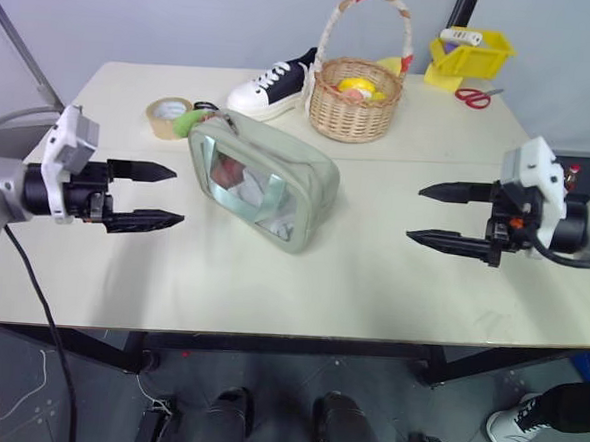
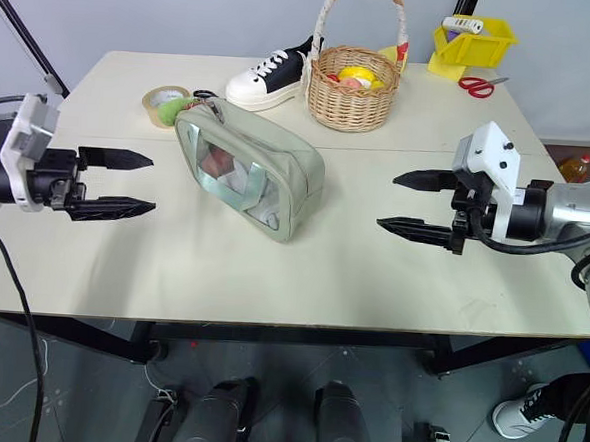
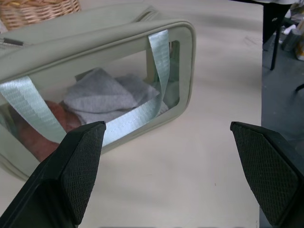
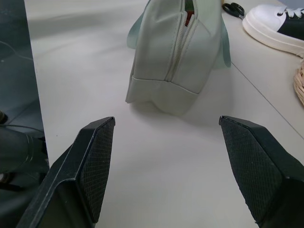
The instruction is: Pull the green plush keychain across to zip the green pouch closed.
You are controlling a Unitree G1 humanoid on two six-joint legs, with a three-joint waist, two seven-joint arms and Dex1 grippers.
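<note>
Item: green pouch [image 1: 264,184], standing on its long edge at the middle of the table [image 1: 372,276], clear window facing the left gripper [image 1: 148,196]; taken as the landmark below

Green plush keychain [image 1: 188,122]: sitting at the pouch's far end, touching it, just beside the tape roll [image 1: 167,114]. In the right wrist view the zipper is looking closed near the near end and gaping further along, so the zip is judged not yet drawn

Left gripper: hanging off the pouch's window side, apart from it, jaws spread wide, grasping nothing

Right gripper [image 1: 448,216]: hanging well apart on the pouch's opposite side, jaws spread, grasping nothing

Behind the pouch: sneaker [image 1: 270,85], wicker basket [image 1: 355,102]

Step in hand: approach, nothing contacted yet. Next move is probably calling for one gripper steadying the pouch while the other is reaching to the far end, pinching the keychain and drawing it along the top
</note>
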